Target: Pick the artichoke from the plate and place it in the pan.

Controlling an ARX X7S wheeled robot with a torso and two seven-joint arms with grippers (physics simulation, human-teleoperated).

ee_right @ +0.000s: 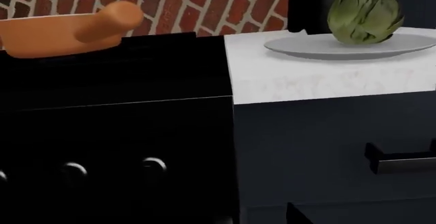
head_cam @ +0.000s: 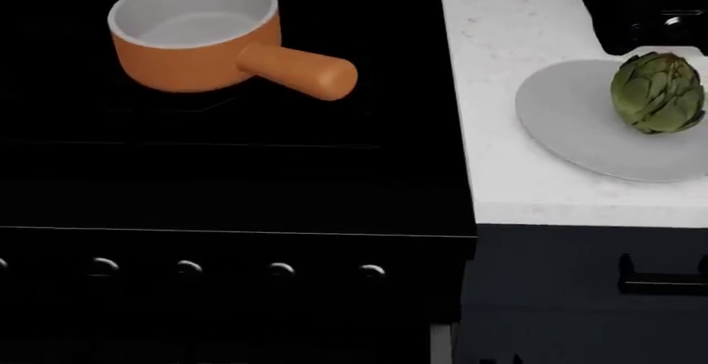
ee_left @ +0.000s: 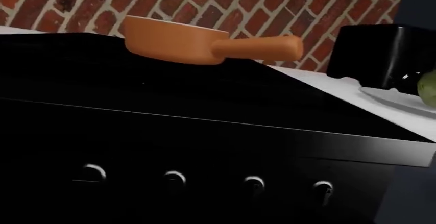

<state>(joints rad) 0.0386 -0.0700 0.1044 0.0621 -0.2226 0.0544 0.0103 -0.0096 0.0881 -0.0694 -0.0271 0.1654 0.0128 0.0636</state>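
Observation:
The green artichoke stands upright on the light-grey plate on the white counter at the right; it also shows in the right wrist view as the artichoke on the plate. The orange pan with its white inside sits on the black stove at the back left, its stubby handle pointing toward the counter. From the left wrist view the pan is seen side-on, and a sliver of the artichoke shows at the frame's edge. A fingertip of the right gripper just shows at the bottom edge of the right wrist view.
The black stove has a row of knobs along its front. A black appliance stands behind the plate. Red brick wall lies behind the stove. A dark drawer with a handle is below the counter.

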